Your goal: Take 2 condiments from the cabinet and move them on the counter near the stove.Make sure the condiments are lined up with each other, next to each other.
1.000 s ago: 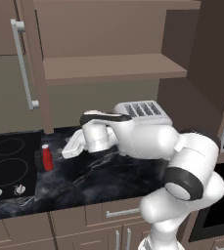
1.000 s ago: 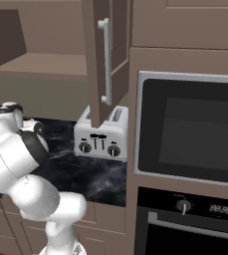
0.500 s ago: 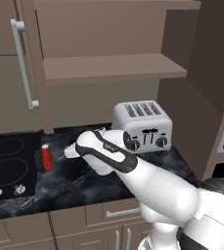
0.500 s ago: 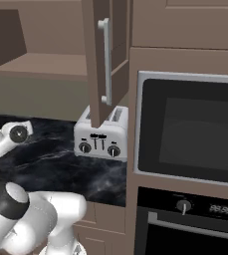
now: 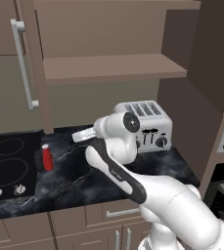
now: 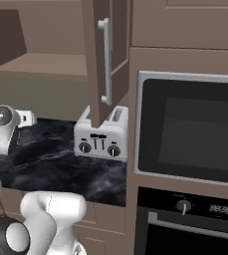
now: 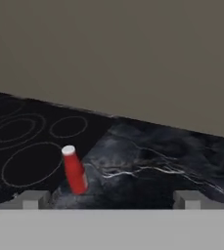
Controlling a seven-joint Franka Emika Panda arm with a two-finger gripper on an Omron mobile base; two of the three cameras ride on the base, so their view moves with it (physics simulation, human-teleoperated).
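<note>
Two condiments already down on the tabletop point(image 5: 84, 180) beside the stove point(image 5: 8, 163) — red bottle point(image 5: 47, 157) upright, dark shaker point(image 5: 38, 158) touching behind it. Gripper point(image 7: 108, 199) released, empty — next: check alignment, retreat.
</note>
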